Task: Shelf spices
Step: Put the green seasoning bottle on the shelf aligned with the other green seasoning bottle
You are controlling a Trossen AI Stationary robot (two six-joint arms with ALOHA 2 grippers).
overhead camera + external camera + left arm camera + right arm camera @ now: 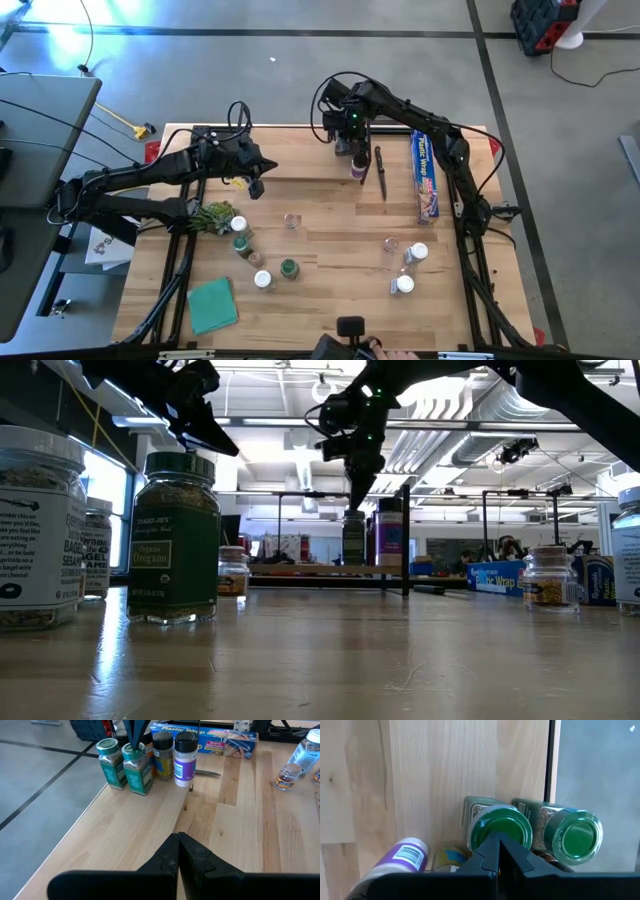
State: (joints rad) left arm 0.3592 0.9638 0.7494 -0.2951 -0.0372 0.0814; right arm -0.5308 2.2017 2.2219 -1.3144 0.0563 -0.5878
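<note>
Four spices stand in a row at the right end of the shelf: two green-lidded jars, a dark-lidded jar and a white jar with a purple label. My right gripper is shut and points down over the nearer green-lidded jar. My left gripper is shut and hangs over the shelf's left part, touching nothing. Several more spice jars stand upright on the table's near half. My right gripper has its shut fingertips at the top of the green lid of the second jar in the row, coming from above and pointing down. The jar stands upright on the shelf. Whether the tips touch the lid, I cannot tell.
A long blue wrap box lies right of the shelf, past its black wire upright. A green leafy bunch and a green flat pad lie at the left. Bare wood shows in the table's middle.
</note>
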